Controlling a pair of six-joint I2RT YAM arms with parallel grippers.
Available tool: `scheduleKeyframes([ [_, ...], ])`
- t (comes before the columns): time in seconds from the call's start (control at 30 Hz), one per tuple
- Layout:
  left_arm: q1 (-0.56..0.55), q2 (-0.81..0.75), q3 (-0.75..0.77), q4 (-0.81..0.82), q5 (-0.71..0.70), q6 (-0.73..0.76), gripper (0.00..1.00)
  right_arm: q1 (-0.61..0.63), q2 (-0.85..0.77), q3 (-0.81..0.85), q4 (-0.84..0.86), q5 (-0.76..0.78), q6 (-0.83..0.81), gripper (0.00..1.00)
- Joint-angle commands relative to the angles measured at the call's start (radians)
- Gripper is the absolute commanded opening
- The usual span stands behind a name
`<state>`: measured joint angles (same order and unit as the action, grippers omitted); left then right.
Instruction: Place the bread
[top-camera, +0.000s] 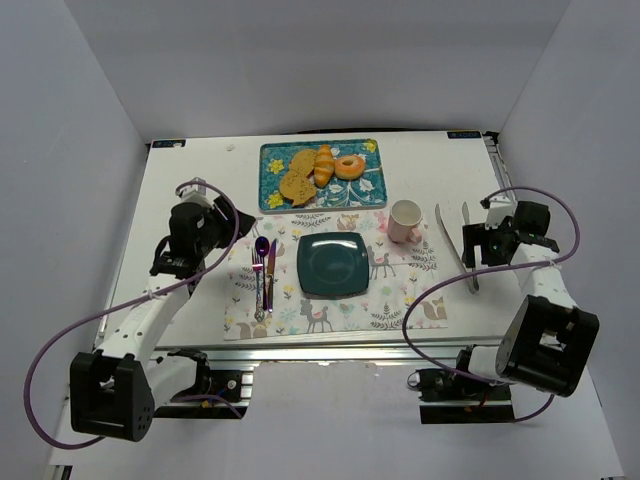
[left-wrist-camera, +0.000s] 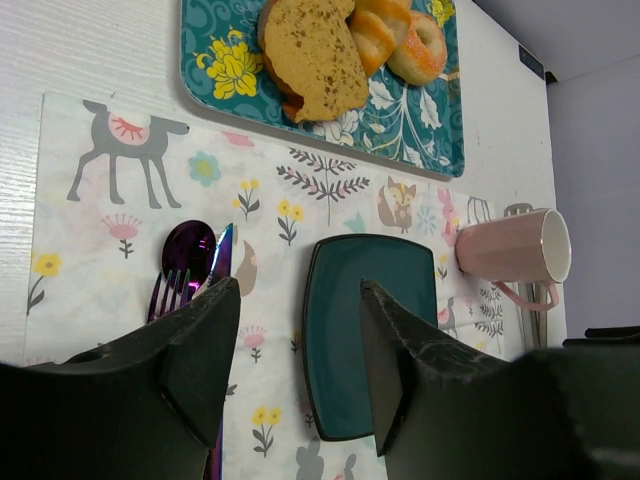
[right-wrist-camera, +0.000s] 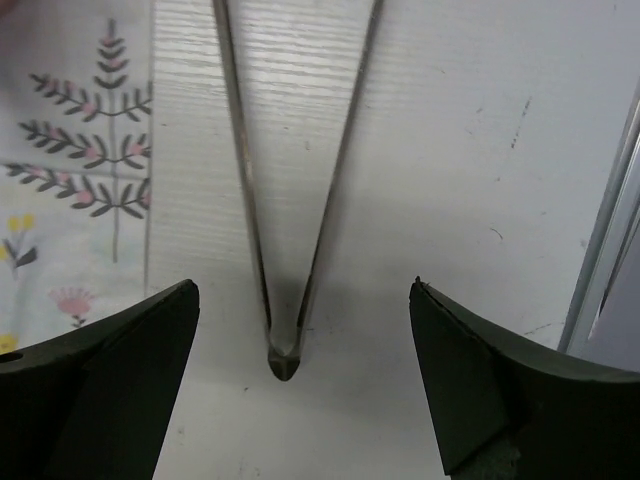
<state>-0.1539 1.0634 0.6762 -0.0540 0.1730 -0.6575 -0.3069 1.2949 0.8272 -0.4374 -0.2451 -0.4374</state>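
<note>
Both empty and spread: left tool (left-wrist-camera: 297, 300), right tool (right-wrist-camera: 302, 290); bread (top-camera: 349, 166) lies on tray (top-camera: 268, 182)

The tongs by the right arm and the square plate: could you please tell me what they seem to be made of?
The tongs look like bare metal, probably steel: thin grey strips with a dull sheen, meeting at a folded end. The square plate looks like glazed ceramic, though melamine is possible: dark teal, smooth and faintly shiny.
</note>
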Motion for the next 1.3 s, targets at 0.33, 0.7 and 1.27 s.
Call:
scheduleKeyframes([
  [0.33,-0.004,0.017,0.042,0.002,0.026,0.042,0.62,0.080,0.293,0.081,0.166,0.040,0.121,0.87],
  [0.7,-0.004,-0.057,-0.009,-0.010,-0.009,0.007,0.62,0.098,0.435,0.104,0.223,0.164,0.135,0.67],
  [1.27,-0.004,-0.075,0.020,-0.040,-0.027,-0.014,0.62,0.126,0.359,0.535,-0.016,-0.279,0.037,0.16],
])
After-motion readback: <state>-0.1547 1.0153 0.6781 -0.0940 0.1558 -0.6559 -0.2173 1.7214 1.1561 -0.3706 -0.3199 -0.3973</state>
